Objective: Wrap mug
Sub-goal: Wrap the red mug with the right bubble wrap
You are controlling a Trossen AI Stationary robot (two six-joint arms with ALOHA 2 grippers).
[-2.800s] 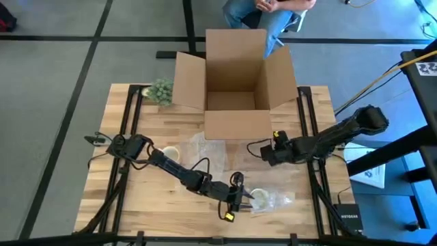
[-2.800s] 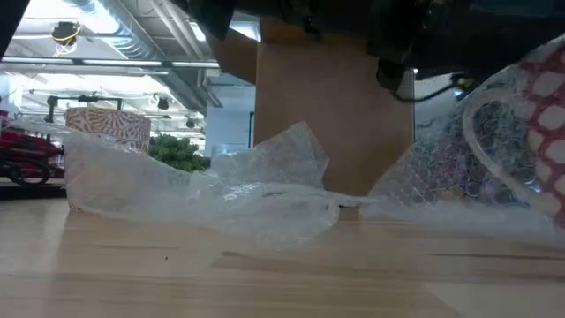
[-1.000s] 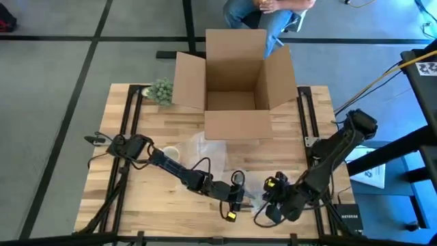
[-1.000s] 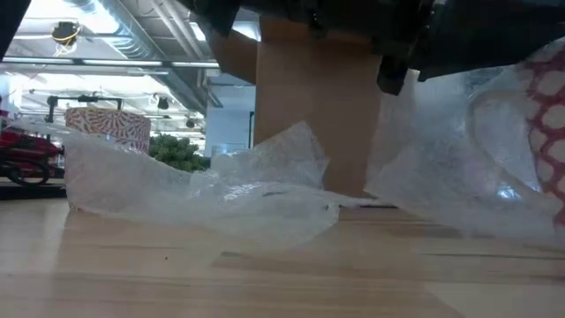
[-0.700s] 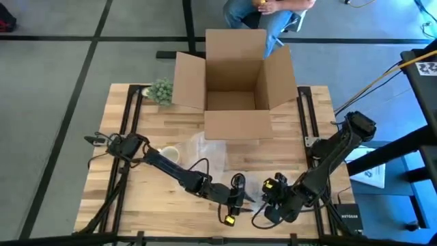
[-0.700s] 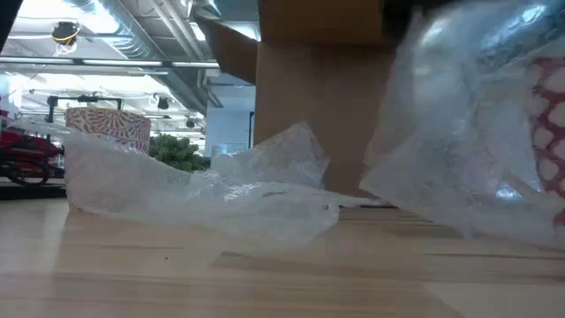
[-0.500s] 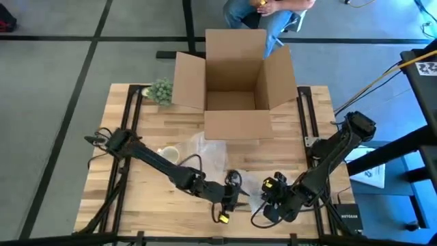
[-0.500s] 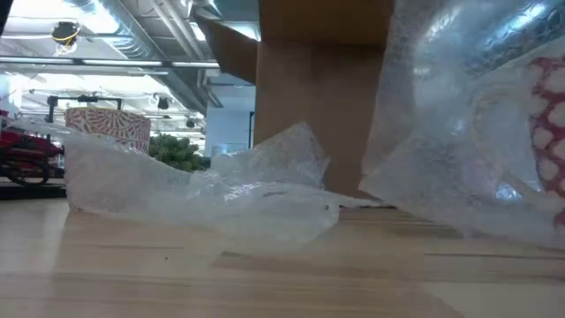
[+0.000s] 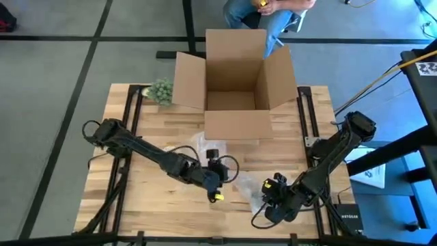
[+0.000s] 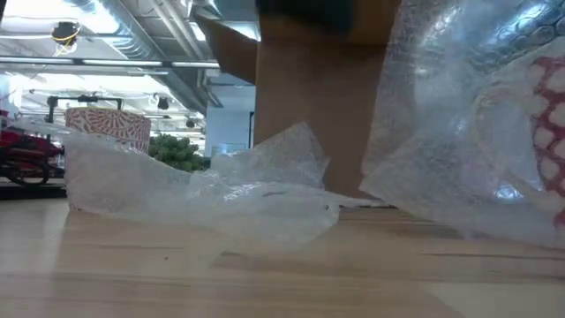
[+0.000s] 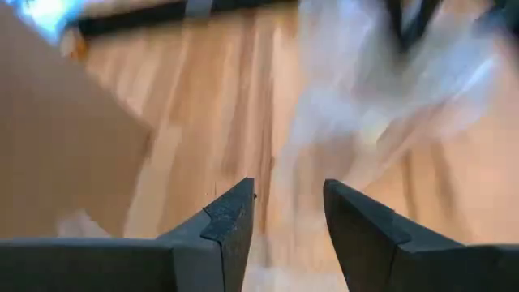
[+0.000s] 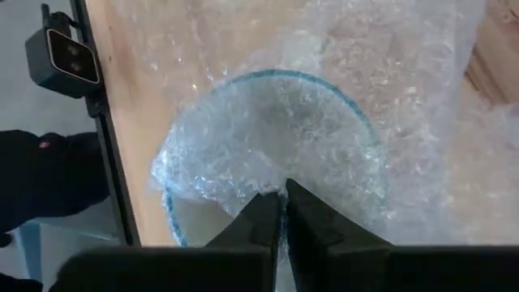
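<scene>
The mug (image 10: 549,115), white with a red honeycomb pattern and a blue rim (image 12: 357,113), stands near the table's front right under a sheet of bubble wrap (image 10: 450,132). My right gripper (image 12: 283,212) is shut on that wrap at the mug's mouth; in the high view it (image 9: 266,198) sits at the wrapped mug (image 9: 250,191). My left gripper (image 11: 289,212) is open and holds nothing; it (image 9: 224,179) hovers mid-table, left of the mug. A second loose wrap sheet (image 10: 221,194) lies flat on the table. My right gripper pinches a fold of the bubble wrap (image 12: 272,185) between its two shut fingers, where the wrap lies over the mug's open mouth. The fingers come from above, pointing down at the mouth. The wrap stands up around the mug, its lower edge (image 10: 441,225) on the table.
An open cardboard box (image 9: 235,75) stands at the table's far middle, a small green plant (image 9: 160,89) at the far left corner. A person (image 9: 263,10) sits beyond the box. Bare wood (image 9: 136,198) lies at the front left.
My left gripper has drawn back from the mug, toward the table's left and far side, and shows as a dark blur at the top of the low view. My right gripper has kept its place, shut. The bubble wrap now stands higher over the mug.
</scene>
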